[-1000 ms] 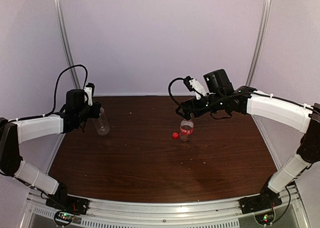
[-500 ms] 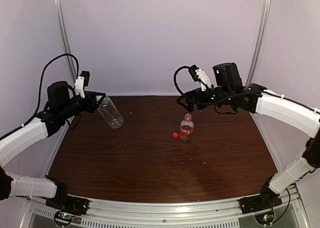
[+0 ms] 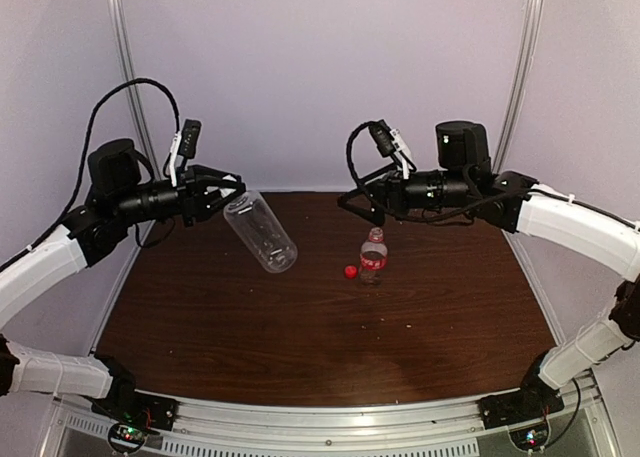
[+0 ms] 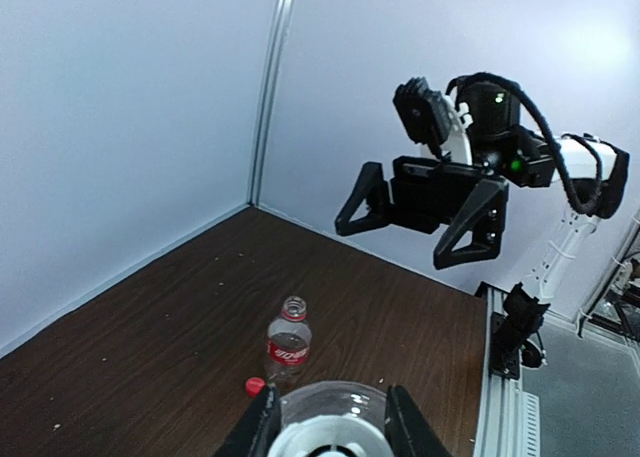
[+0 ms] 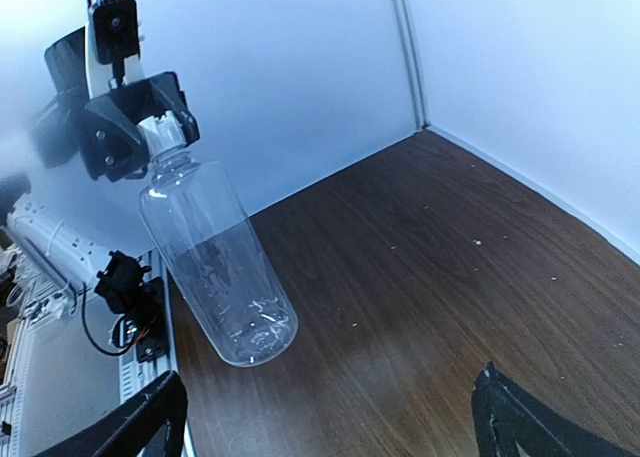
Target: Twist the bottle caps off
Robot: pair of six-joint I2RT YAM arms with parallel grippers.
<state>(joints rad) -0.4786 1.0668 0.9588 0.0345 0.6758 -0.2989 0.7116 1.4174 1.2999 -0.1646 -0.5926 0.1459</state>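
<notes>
Dark wood table (image 3: 300, 327) below, and we've got the tall bottle (image 3: 261, 233) midair over its left side, long axis slanting, base aimed down toward the right gripper (image 4: 402, 239), which gapes empty. Left gripper (image 3: 228, 190) pinches its white cap (image 5: 165, 129). We'd clamp the body squarely, then twist. Short bottle (image 3: 373, 257) stands upright mid-table, red cap (image 3: 350, 271) beside it.
</notes>
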